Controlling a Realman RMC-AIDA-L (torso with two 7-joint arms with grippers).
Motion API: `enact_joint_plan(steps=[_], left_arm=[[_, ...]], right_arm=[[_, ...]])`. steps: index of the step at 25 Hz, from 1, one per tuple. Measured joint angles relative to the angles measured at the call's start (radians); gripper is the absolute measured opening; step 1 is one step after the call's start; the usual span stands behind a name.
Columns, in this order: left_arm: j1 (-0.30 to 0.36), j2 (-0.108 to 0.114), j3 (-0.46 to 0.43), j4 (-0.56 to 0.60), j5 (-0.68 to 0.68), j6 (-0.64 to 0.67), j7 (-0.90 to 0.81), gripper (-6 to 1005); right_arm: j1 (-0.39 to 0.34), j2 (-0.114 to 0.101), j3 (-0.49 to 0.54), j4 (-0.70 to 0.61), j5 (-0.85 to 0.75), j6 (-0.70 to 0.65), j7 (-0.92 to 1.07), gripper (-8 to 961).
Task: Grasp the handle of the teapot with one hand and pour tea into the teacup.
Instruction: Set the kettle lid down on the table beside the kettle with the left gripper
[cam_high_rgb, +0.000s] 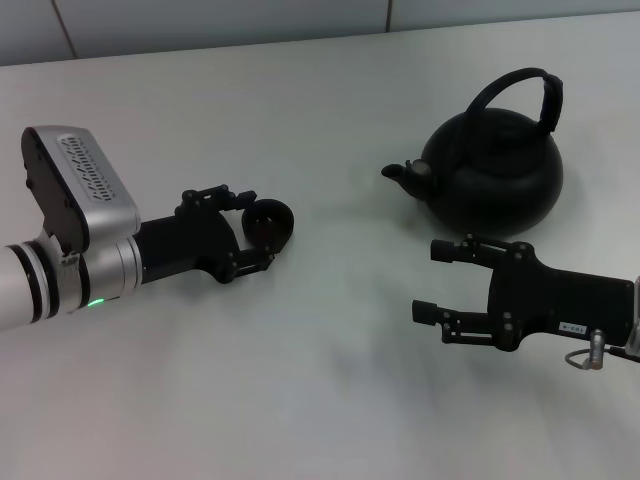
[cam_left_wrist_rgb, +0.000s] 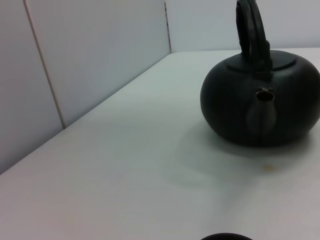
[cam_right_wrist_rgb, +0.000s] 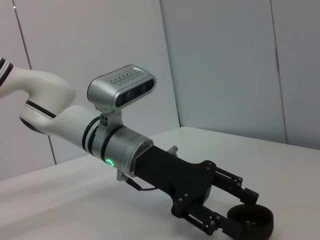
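The matte-black teapot (cam_high_rgb: 495, 175) stands at the right rear of the table, its spout (cam_high_rgb: 400, 172) pointing toward the teacup. Its arched handle (cam_high_rgb: 520, 85) rises over the lid. The tiny black teacup (cam_high_rgb: 268, 222) sits on the table between the fingers of my left gripper (cam_high_rgb: 258, 230), which is opening. My right gripper (cam_high_rgb: 432, 280) is open and empty, low over the table just in front of the teapot. The left wrist view shows the teapot (cam_left_wrist_rgb: 260, 100), its handle (cam_left_wrist_rgb: 252, 30) and the cup's rim (cam_left_wrist_rgb: 225, 236). The right wrist view shows the left gripper (cam_right_wrist_rgb: 237, 212) on the teacup (cam_right_wrist_rgb: 250, 222).
The white table (cam_high_rgb: 320, 400) runs back to a pale panelled wall (cam_high_rgb: 200, 20) behind the teapot. My left arm's silver wrist camera housing (cam_high_rgb: 80, 190) sits over the table's left side.
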Motion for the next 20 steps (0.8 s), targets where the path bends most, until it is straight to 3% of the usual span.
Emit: enact_joint_plan(steps=[16, 20], left_arm=[[0.006, 0.0, -0.008, 0.009, -0.005, 0.039, 0.002, 850], [0.064, 0.001, -0.009, 0.062, -0.005, 0.076, -0.004, 859]], right_arm=[[0.008, 0.002, 0.0, 0.002, -0.002, 0.0, 0.0, 816], [0.0, 0.002, 0.01, 0.002, 0.008, -0.015, -0.003, 816]])
